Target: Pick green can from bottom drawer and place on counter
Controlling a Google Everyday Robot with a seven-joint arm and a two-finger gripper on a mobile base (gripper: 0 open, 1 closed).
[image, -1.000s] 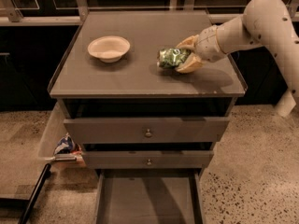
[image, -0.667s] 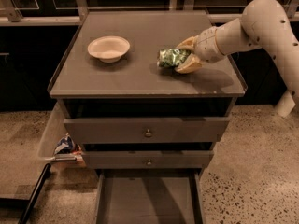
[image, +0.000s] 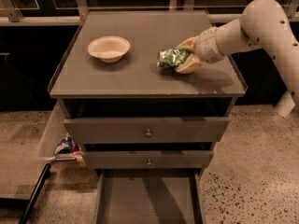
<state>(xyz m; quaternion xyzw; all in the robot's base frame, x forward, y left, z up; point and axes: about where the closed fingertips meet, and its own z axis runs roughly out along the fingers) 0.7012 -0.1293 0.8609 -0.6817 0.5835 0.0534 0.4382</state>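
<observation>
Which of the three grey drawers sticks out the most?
The lowest flat grey drawer, pulled far forward; the two knobbed grey drawers above barely stick out. The robot's gripper is up on the grey counter, opening around the small shiny green can.

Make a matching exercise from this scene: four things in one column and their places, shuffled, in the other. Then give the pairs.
Things:
1. green can
2. bowl
3. bottom drawer
4. snack bag

Places:
A. pulled open under the two knobbed drawers
B. low down, left of those drawers
C. between the gripper's open fingers, on the right part of the counter
D. standing free on the counter's left part

Pairs: 1-C, 2-D, 3-A, 4-B
</observation>
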